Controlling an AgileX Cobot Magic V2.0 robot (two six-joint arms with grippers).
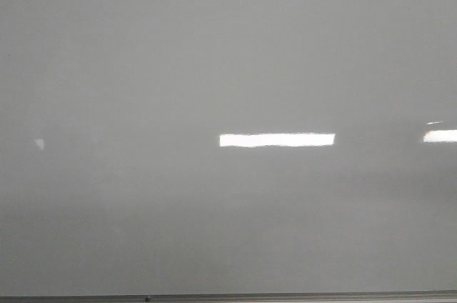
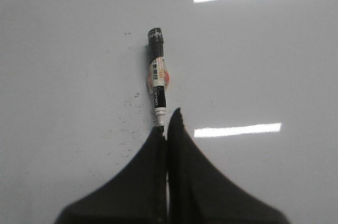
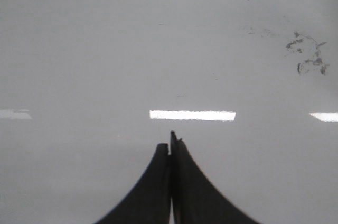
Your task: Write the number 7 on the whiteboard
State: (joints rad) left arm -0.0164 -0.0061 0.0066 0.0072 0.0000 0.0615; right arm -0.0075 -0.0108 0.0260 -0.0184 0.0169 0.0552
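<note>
The whiteboard (image 1: pixel 214 67) is a glossy pale grey board that fills the front view, and no number 7 shows on it in any view. Neither gripper shows in the front view. In the left wrist view a black marker (image 2: pixel 157 78) with a white label lies on the board (image 2: pixel 63 49). Its black cap points away and its white end sits right at my left gripper's (image 2: pixel 166 121) fingertips. That gripper's jaws are together with nothing seen between them. My right gripper (image 3: pixel 170 142) is shut and empty over bare board (image 3: pixel 79 49).
A thin grey metal edge (image 1: pixel 228 297) runs along the board's bottom. Bright rectangular light reflections (image 1: pixel 277 140) lie on the board. Dark smudges (image 3: pixel 307 55) mark the board in the right wrist view, and faint specks (image 2: pixel 127 123) lie beside the marker.
</note>
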